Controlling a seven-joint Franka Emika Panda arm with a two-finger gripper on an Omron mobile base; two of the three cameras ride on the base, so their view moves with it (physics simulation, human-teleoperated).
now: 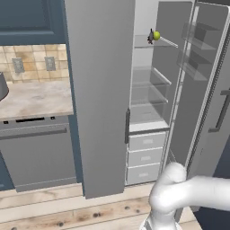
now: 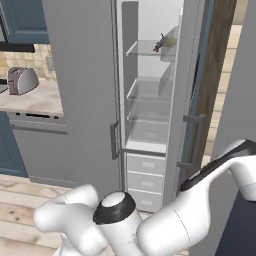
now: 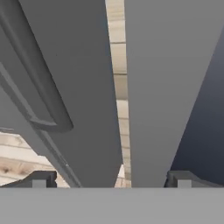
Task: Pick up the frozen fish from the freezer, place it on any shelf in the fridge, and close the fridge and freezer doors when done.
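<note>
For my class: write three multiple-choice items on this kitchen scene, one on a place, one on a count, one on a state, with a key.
1. Where is the fish?
A. top shelf
B. counter
C. floor

2. How many drawers sit below the shelves?
A. one
B. three
C. five

3. The right-hand door is:
A. shut
B. missing
C. open

Key:
1 A: the fish lies on the top shelf, beside a yellow-green ball.
2 B: three drawer fronts are stacked.
3 C: the door is swung out, its bins visible.
</note>
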